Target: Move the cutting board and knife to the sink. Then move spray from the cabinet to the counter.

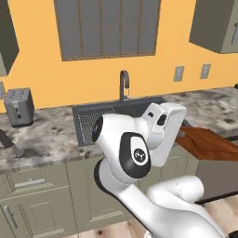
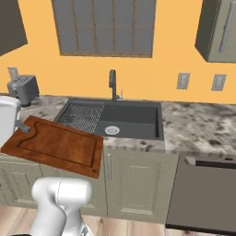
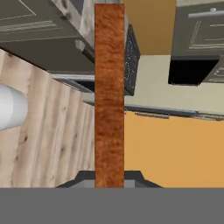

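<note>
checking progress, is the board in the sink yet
No, the board hangs tilted in the air left of the sink, held by the gripper.

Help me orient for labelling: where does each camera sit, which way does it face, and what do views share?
Left base view: behind-left, facing the sink; white arm fills the middle.
Right base view: behind-right, facing the sink; arm at lower left.
Hand view: on the hand, looking along the cutting board clamped in the gripper.
Shared: board, sink, counter.
</note>
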Robot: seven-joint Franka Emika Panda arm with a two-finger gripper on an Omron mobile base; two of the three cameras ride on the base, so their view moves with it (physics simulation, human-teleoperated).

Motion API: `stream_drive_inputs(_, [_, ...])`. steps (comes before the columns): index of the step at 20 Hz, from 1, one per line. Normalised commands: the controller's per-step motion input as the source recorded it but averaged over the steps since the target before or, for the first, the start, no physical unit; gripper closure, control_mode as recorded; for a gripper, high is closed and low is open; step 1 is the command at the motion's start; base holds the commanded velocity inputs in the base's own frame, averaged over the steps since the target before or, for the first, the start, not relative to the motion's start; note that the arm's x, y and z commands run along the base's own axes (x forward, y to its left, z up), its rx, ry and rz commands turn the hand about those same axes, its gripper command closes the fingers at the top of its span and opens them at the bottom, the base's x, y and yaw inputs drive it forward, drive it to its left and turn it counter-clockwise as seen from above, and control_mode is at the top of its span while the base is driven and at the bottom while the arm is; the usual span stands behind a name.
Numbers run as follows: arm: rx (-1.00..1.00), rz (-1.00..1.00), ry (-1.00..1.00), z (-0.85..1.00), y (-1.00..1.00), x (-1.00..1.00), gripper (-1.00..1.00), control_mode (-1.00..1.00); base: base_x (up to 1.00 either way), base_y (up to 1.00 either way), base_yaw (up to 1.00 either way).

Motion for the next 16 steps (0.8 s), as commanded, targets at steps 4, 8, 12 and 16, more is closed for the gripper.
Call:
stream_drive_inputs(4, [0.0, 0.0, 0.0, 0.0, 0.0, 0.0, 1.0, 1.0, 0.55, -0.56, 0.0])
stream_drive_inputs(8, [0.0, 0.0, 0.0, 0.0, 0.0, 0.0, 1.0, 1.0, 0.78, -0.25, 0.0])
stream_drive_inputs(12, [0.0, 0.0, 0.0, 0.0, 0.0, 0.0, 1.0, 1.0, 0.86, -0.19, 0.02])
stream_drive_inputs(16, [0.0, 0.0, 0.0, 0.0, 0.0, 0.0, 1.0, 1.0, 0.74, -0.31, 0.02])
